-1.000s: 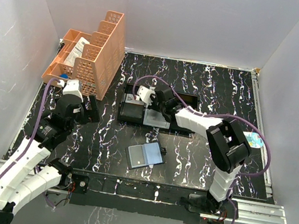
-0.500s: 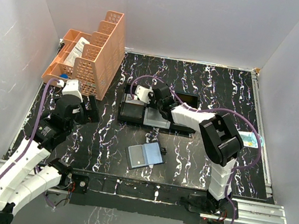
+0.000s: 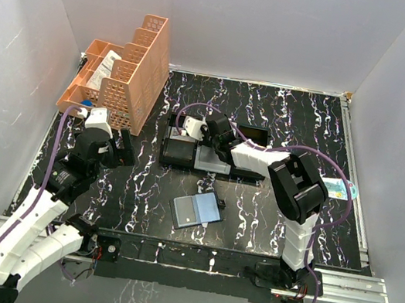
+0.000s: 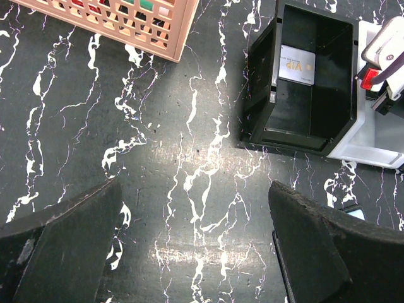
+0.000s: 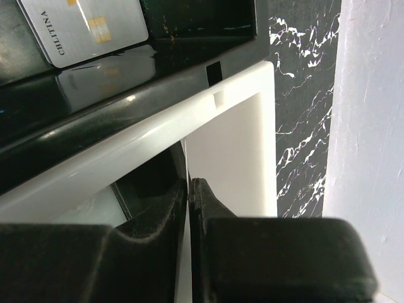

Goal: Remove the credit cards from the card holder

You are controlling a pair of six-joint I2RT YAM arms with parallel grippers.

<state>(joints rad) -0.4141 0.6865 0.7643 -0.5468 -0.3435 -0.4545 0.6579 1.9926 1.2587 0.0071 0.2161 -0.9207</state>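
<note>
**While the card holder (image 3: 196, 211) lies open, both tools are found away from it**

On the desk (image 3: 294, 121), an orange basket (image 3: 126, 75) is seen far left and a black-and-white tray (image 3: 167, 145) mid-desk. The card holder is laid nearer the front. The left tool (image 4: 196, 252) is spread wide above the desk. The right tool (image 5: 189, 189) is pinched almost shut at the tray's white compartment; whether anything is gripped cannot be told. A silver card (image 5: 82, 28) is lodged in the black compartment

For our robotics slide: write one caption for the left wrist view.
Open left tool above the marbled table; a VIP card lies in the tray's black compartment, orange basket beyond.
</note>
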